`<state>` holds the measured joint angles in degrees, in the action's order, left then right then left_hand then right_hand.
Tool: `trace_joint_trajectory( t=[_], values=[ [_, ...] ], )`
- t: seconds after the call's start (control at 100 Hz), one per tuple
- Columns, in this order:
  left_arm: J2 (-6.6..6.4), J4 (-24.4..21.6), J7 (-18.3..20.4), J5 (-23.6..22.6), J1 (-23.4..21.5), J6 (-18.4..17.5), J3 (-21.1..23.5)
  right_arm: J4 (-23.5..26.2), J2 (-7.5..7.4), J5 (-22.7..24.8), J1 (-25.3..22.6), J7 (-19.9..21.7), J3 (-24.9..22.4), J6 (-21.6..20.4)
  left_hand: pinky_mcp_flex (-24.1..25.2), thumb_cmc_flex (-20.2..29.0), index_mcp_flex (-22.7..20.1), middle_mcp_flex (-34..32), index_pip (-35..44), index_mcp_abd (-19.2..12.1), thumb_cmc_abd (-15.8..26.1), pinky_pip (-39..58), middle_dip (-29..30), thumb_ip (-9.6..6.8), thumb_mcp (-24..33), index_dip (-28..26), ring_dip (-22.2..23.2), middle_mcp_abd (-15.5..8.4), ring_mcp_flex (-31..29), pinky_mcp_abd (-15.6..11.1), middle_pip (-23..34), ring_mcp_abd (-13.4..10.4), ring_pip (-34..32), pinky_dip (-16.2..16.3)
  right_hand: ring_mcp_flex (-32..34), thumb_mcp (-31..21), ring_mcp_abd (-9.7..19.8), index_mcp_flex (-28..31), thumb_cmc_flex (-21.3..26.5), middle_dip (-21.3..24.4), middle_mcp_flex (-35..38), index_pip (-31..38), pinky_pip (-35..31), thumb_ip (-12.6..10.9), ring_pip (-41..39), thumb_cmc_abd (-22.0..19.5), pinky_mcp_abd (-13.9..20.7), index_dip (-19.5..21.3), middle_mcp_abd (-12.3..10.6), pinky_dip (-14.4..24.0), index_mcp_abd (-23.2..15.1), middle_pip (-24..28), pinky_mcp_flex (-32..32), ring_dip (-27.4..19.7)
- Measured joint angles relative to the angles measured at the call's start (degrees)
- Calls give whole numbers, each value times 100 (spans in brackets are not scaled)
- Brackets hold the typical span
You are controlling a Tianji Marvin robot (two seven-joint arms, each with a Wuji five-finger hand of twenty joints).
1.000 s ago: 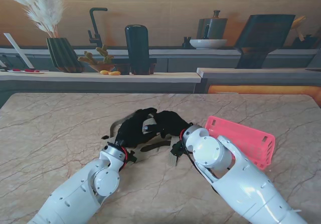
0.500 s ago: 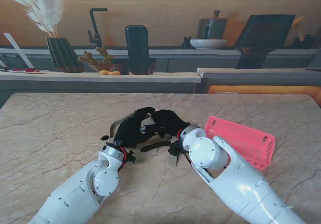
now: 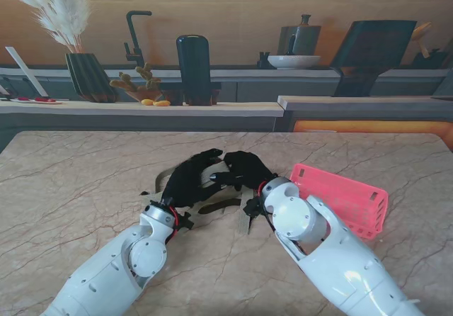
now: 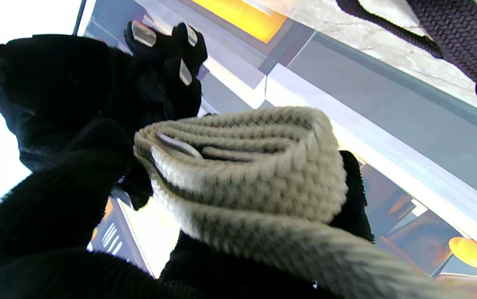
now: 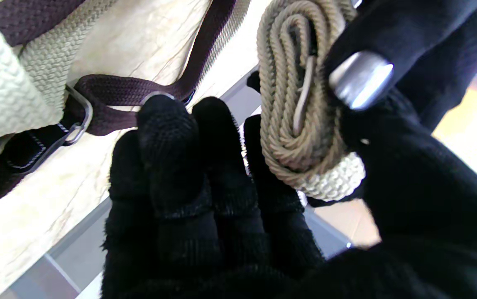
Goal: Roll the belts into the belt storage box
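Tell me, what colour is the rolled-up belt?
Beige rolled-up belt, clearest in the right wrist view.

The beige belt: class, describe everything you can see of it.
The beige belt is woven, ribbed fabric, wound into a tight flat coil of several layers with a metal piece tucked in its middle. A loose tail runs off the coil. It is held off the table between the black-gloved left hand and right hand.

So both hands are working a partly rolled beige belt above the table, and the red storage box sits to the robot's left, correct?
Not quite: the red storage box sits to the robot's right, beside the right arm, as the stand view shows. The rest holds: the left hand and right hand meet over the partly rolled beige belt.
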<state>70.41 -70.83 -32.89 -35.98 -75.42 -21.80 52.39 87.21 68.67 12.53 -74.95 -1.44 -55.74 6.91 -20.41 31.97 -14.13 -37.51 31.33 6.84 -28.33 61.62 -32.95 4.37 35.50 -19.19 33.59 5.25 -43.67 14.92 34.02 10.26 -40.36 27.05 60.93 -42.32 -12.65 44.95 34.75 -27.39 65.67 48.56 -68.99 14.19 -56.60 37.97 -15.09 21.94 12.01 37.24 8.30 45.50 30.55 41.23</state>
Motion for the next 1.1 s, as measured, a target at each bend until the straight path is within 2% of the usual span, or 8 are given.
trace_joint_trajectory(
  t=[0.16,0.33,0.44,0.58,0.67,0.73,0.93,1.1],
  values=[
    [10,-63,31,43,-17,-8,47,297,-68,-236,-345,155,-408,83,558,-13,68,790,-64,-176,59,-316,528,8,-207,53,-225,68,1071,90,-779,46,872,16,-73,4,20,-42,62,-44,-67,-19,0,1,1,-51,58,124,-16,-1,0,0,-111,5],
    [-15,-106,209,49,-20,24,49,546,-92,-482,-682,74,-764,84,965,-10,94,1149,-152,-259,116,-689,735,-2,-207,56,-435,140,1667,96,-1131,46,1434,12,-116,38,30,-42,71,-45,-67,-20,0,1,1,-51,64,142,-38,-1,0,0,-149,37],
    [-33,-105,255,39,-9,27,21,755,-101,-1025,-890,82,-967,81,1094,-152,95,1149,-219,-265,163,-880,896,-10,-282,56,-531,209,1804,98,-1212,46,1599,-9,-165,99,32,-47,138,-45,-78,-32,0,1,1,-51,66,144,-44,-1,0,0,-203,51],
    [-47,-94,328,39,14,0,-8,980,-104,-1152,-1090,84,-1140,74,1202,-326,156,1298,-370,-266,163,-1118,1045,-10,-331,116,-619,227,1907,70,-1361,0,1761,-61,-167,103,32,-111,191,-45,-78,-44,0,1,0,-51,67,144,-44,-2,0,0,-203,52],
    [-48,-65,323,36,42,-66,-38,1093,-99,-1549,-1197,59,-1231,64,1282,-387,227,1466,-460,-268,158,-1256,1104,-12,-332,122,-665,231,2045,50,-1366,-13,1906,-80,-167,103,32,-112,193,-45,-79,-47,0,1,0,-51,67,144,-44,-2,0,0,-204,52],
    [-43,-35,267,15,52,-152,-46,1161,-93,-1789,-1256,44,-1283,64,1287,-441,352,1522,-511,-279,157,-1316,1107,-12,-332,124,-666,231,2045,12,-1370,-21,1838,-85,-167,103,32,-112,193,-45,-79,-47,1,1,0,-51,67,144,-44,-2,0,0,-205,52],
    [-39,6,60,-152,59,-241,-66,1267,-61,-2099,-1333,9,-1334,103,1287,-368,361,1518,-525,-295,158,-1321,1107,-16,-256,130,-667,231,2040,-8,-1370,-85,1827,-86,-167,104,33,-112,193,-45,-79,-47,2,1,0,-51,69,144,-45,-2,0,0,-208,58],
    [-26,13,25,-122,57,-263,-83,1293,-28,-2402,-1334,23,-1342,222,1109,259,354,1258,-234,-296,896,-1073,1107,-16,-754,-53,-667,204,1767,-15,-1110,-175,1634,-78,-167,104,33,-112,193,-45,-79,-47,3,1,0,-51,70,144,-45,-2,0,0,-211,59]
  ],
)
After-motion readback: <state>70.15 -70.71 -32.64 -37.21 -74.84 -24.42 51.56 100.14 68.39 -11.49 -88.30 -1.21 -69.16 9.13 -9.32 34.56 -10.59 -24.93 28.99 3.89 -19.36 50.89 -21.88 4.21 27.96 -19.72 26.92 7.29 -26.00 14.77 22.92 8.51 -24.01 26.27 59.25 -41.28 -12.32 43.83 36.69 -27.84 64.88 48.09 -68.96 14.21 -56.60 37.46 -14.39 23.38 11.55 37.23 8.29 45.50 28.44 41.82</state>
